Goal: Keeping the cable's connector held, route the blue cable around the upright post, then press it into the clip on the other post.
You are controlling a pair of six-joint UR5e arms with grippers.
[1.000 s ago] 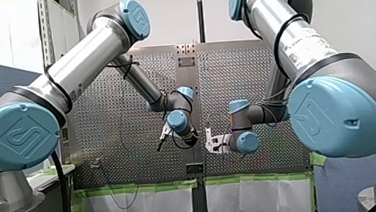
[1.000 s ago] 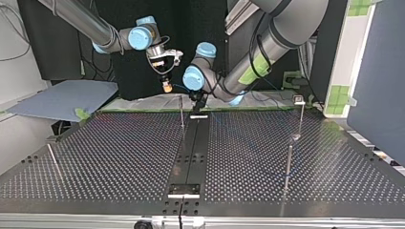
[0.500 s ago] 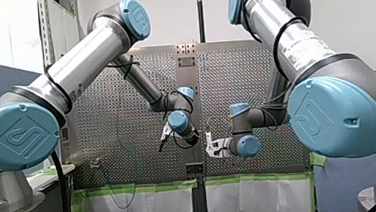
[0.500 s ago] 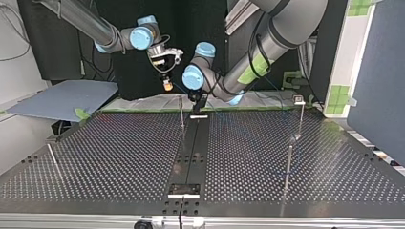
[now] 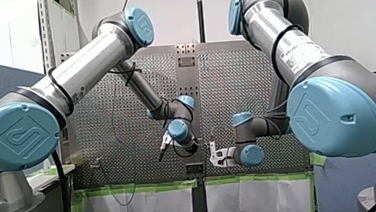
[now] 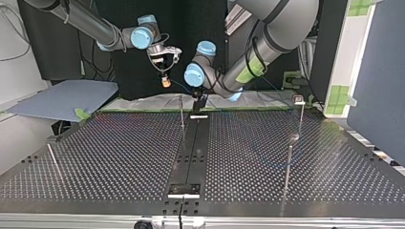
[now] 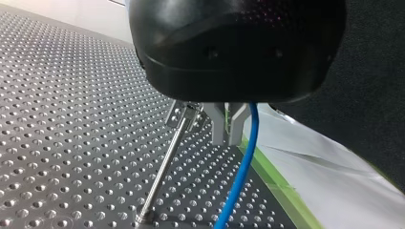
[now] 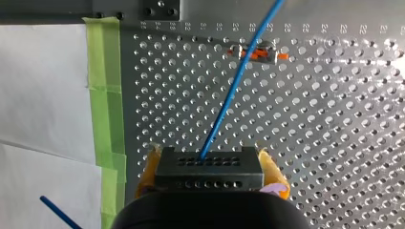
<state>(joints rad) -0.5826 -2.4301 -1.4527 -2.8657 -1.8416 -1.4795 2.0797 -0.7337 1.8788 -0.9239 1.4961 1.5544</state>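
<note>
Over the perforated counter (image 6: 119,152) the right pincer (image 8: 208,164) is clamped tight on the black connector (image 8: 208,175), its blue cable (image 8: 229,90) running past the left pincer (image 7: 227,138), whose grip I cannot tell, and a hard tug could yank that connector loose.

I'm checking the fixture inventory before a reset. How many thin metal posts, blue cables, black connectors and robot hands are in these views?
Thin metal posts: 4
Blue cable: 1
Black block-shaped connector, held in my right hand: 1
Robot hands, counting my left hand too: 2
Total: 8
</note>
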